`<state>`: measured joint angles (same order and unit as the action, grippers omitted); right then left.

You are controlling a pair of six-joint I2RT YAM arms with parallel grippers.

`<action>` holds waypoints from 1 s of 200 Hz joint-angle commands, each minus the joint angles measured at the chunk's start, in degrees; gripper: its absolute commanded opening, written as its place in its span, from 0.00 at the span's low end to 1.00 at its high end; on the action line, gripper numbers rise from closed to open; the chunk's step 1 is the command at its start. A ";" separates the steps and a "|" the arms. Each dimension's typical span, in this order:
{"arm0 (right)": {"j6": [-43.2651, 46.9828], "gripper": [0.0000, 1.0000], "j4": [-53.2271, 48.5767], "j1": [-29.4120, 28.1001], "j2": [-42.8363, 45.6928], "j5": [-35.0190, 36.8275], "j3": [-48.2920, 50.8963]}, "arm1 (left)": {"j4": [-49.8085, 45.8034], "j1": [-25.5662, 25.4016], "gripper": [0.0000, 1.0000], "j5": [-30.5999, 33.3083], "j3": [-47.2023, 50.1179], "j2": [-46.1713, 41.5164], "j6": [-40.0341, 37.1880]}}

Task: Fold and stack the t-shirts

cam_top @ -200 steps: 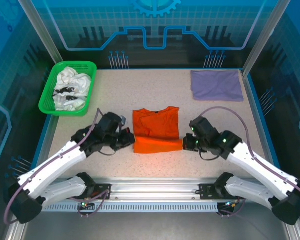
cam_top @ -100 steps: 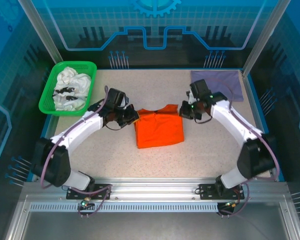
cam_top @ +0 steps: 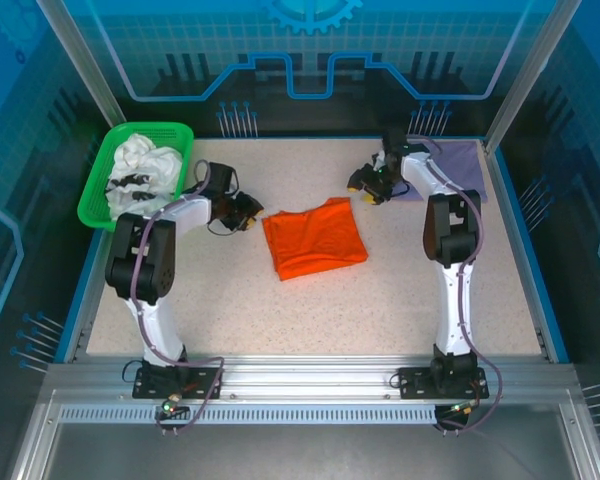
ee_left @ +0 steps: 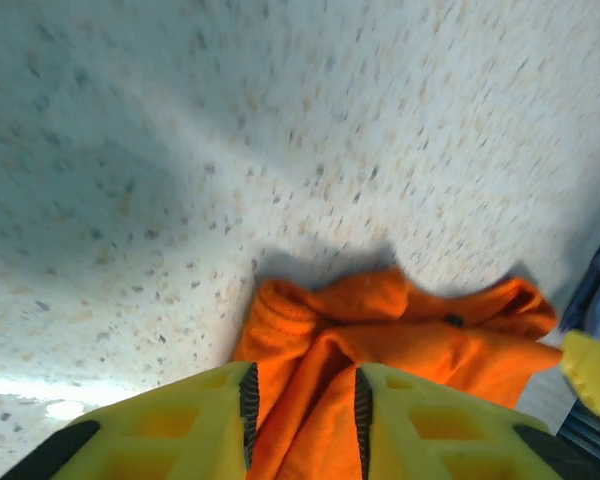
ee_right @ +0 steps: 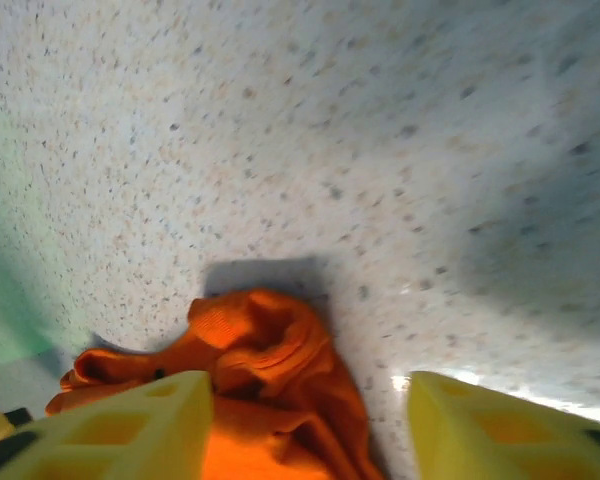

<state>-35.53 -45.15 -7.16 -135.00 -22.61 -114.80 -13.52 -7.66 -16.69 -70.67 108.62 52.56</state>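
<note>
The bright orange t-shirt (cam_top: 315,238) lies folded in the middle of the table, slightly skewed. My left gripper (cam_top: 249,214) sits at its far left corner. In the left wrist view that gripper (ee_left: 302,388) has its jaws parted, with loose orange cloth (ee_left: 380,320) lying between them. My right gripper (cam_top: 366,188) hangs just beyond the shirt's far right corner. In its own view it (ee_right: 310,400) is wide open over a bunched orange corner (ee_right: 260,340) near one finger. A folded lavender t-shirt (cam_top: 445,165) lies at the far right. White printed t-shirts (cam_top: 145,175) fill the basket.
The green plastic basket (cam_top: 98,200) stands at the far left corner. Blue frame rails run along the table's left, right and far sides. Speckled tabletop (cam_top: 310,320) stretches between the orange shirt and the arm bases.
Both arms swung from the near side to the far side, carrying the orange shirt's near edge over itself. The shirt now lies shorter and folded. Both jaws have parted.
</note>
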 commanded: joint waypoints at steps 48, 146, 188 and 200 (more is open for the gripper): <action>1.74 0.65 10.72 -0.36 21.53 -6.92 25.36 | 3.71 -4.47 0.54 0.76 5.74 -11.52 -2.27; 11.85 0.67 14.93 -3.07 8.35 -2.11 16.14 | 6.87 -1.69 0.61 -7.84 -0.38 2.75 -19.27; 13.74 0.56 13.20 -4.71 2.67 -2.83 10.53 | 8.25 -1.66 0.55 -11.17 -2.36 5.99 -19.42; 13.67 0.52 12.40 -4.97 2.01 -3.26 9.52 | 8.07 -1.66 0.55 -11.92 -3.08 6.75 -19.51</action>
<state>-23.31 -31.42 -10.96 -130.74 -24.38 -102.76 -6.55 -9.43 -24.99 -71.20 113.47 35.35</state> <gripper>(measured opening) 0.554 0.547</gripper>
